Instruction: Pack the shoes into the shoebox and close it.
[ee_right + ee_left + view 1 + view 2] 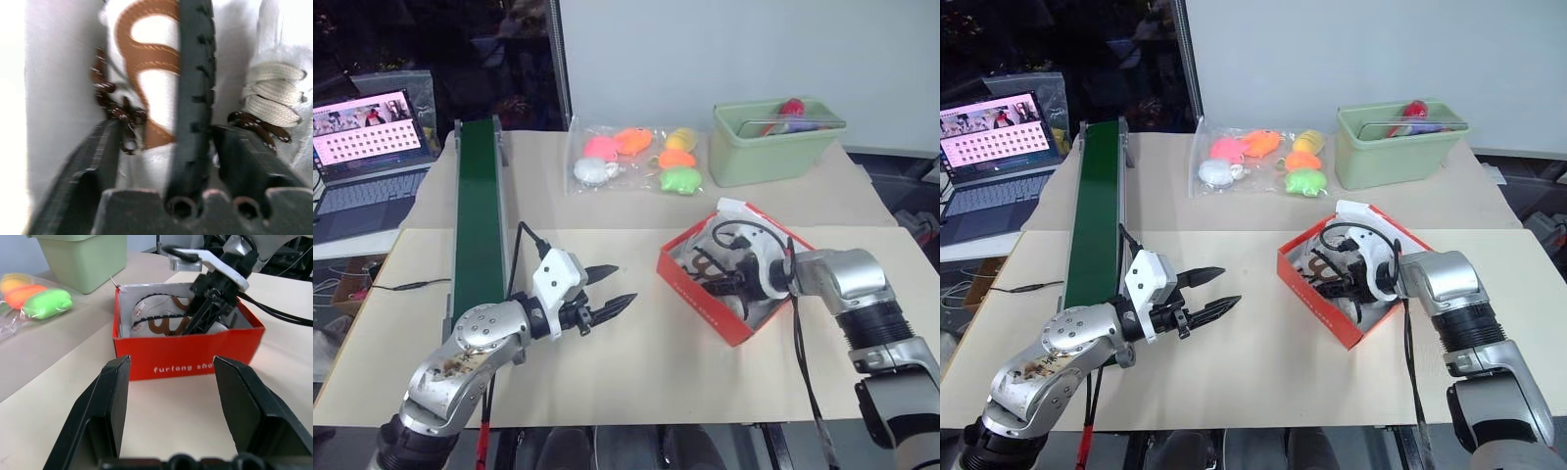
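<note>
Reaching the right claw (1337, 284) down into the orange-red shoebox (188, 363), fingers spread apart around a dark shoe sole standing on edge, likely seating the whitish shoes (161, 318) with dark laces among the white lining; gripping nothing firmly, as far as can be judged. Waiting with the left claw (607, 291) half open and empty above the counter (636, 362), facing the box, probably ready for closing. Reading "furlong she…" in white on the box front.
</note>
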You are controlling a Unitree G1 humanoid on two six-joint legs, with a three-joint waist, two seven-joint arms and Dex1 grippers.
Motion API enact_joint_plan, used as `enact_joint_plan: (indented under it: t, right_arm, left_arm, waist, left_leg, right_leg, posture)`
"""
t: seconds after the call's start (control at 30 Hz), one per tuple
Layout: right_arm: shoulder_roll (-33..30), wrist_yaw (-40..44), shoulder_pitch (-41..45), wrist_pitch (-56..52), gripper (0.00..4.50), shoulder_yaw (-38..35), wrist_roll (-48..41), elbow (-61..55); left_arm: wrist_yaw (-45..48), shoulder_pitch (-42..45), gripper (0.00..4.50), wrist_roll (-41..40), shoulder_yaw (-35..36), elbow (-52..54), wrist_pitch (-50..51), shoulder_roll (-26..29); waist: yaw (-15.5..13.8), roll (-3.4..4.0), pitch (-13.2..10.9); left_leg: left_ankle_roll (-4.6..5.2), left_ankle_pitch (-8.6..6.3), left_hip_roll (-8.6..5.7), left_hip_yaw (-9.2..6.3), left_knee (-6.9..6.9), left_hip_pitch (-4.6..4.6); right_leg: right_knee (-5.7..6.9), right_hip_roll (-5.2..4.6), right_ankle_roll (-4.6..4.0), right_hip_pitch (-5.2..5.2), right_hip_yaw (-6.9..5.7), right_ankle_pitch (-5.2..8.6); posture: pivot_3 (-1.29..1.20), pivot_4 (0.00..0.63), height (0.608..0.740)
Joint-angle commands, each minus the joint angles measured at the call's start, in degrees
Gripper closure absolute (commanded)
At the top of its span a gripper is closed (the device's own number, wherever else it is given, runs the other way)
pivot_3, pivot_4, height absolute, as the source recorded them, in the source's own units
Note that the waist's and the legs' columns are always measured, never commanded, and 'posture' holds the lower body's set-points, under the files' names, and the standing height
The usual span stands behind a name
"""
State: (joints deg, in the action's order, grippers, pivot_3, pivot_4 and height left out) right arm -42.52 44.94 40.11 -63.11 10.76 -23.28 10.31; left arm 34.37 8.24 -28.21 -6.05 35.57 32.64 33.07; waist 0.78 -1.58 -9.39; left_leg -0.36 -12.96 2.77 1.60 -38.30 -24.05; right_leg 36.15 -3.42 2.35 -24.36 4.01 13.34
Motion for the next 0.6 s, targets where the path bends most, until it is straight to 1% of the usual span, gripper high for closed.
enact_joint_plan:
  t: [0.03,0.13,0.27,0.33,0.4,0.43,0.53,0.57,0.6]
  right_arm:
    - [-4.89,2.57,2.29,-0.79,0.77,-4.72,-1.42,-6.1]
    - [-9.07,5.66,2.36,-1.42,0.77,-8.3,-3.64,-8.65]
    - [-12.63,9.22,1.37,-4.33,0.77,-14.17,-8.69,-11.76]
    - [-14.72,10.66,-1.58,-4.98,0.77,-19.48,-10.83,-10.83]
    - [-16.92,13.09,-7.93,-1.67,0.77,-23.83,-11.26,-10.32]
    - [-18.12,15.16,-12.47,1.62,1.27,-25.49,-10.67,-10.12]
    - [-19.46,16.39,-22.84,8.01,2.11,-31.25,-8.77,-7.18]
    - [-19.56,17.59,-26.44,10.84,2.56,-33.25,-8.33,-6.85]
    - [-19.64,19.49,-30.03,13.0,2.86,-35.26,-8.39,-6.45]
  left_arm:
    - [0.59,0.25,1.63,0.45,0.31,1.79,-1.65,-0.3]
    - [1.24,0.83,1.63,0.76,-0.06,0.94,-2.1,-0.49]
    - [1.92,1.8,1.63,1.18,-0.28,-0.04,-2.32,-0.82]
    - [2.16,2.25,1.63,1.56,-0.43,-0.61,-2.42,-1.1]
    - [2.27,2.43,1.63,1.86,-0.62,-0.94,-2.59,-1.26]
    - [2.23,2.49,1.63,1.91,-0.7,-1.01,-2.65,-1.32]
    - [2.13,2.66,1.63,1.84,-0.8,-0.93,-2.47,-1.43]
    - [2.2,2.61,1.63,1.77,-0.78,-0.85,-2.38,-1.4]
    - [2.47,2.48,1.63,1.32,-0.75,-0.62,-2.17,-1.36]
  waist:
    - [-0.12,0.0,0.0]
    - [-0.15,0.0,0.0]
    - [-0.05,0.0,0.0]
    - [-0.05,0.0,0.0]
    - [-0.3,0.0,0.0]
    - [-0.84,-0.01,0.0]
    - [-1.19,-0.01,0.01]
    - [-1.18,0.01,0.02]
    - [-1.18,0.05,0.03]
  left_leg:
    - [0.0,0.0,0.0,0.0,0.0,0.0]
    - [0.0,0.0,0.0,-0.01,0.0,0.0]
    - [0.0,0.0,0.0,-0.01,0.0,0.02]
    - [0.0,0.0,0.0,-0.01,0.0,0.05]
    - [0.01,0.0,0.0,-0.01,0.0,0.06]
    - [0.01,0.0,-0.01,-0.02,0.0,0.05]
    - [0.06,-0.03,-0.03,-0.02,-0.04,0.04]
    - [0.06,-0.03,-0.03,-0.01,-0.08,0.04]
    - [0.06,-0.03,-0.04,0.0,-0.13,0.05]
  right_leg:
    - [0.0,0.0,0.0,0.0,0.0,0.0]
    - [-0.01,0.0,0.0,0.01,-0.01,0.0]
    - [-0.02,0.0,0.0,0.04,-0.02,0.0]
    - [-0.02,0.0,0.0,0.06,-0.02,0.0]
    - [-0.03,0.0,0.0,0.1,-0.02,0.0]
    - [-0.05,0.0,0.01,0.12,-0.03,0.0]
    - [-0.09,-0.02,0.04,0.17,-0.02,0.03]
    - [-0.06,-0.02,0.04,0.17,0.0,0.03]
    - [0.0,-0.02,0.05,0.16,0.01,0.03]
  posture:
    - [0.0,0.15,0.729]
    - [0.0,0.15,0.729]
    - [0.0,0.15,0.729]
    - [0.0,0.15,0.729]
    - [0.0,0.15,0.729]
    - [0.0,0.15,0.729]
    - [0.0,0.15,0.729]
    - [0.0,0.15,0.729]
    - [0.0,0.15,0.729]
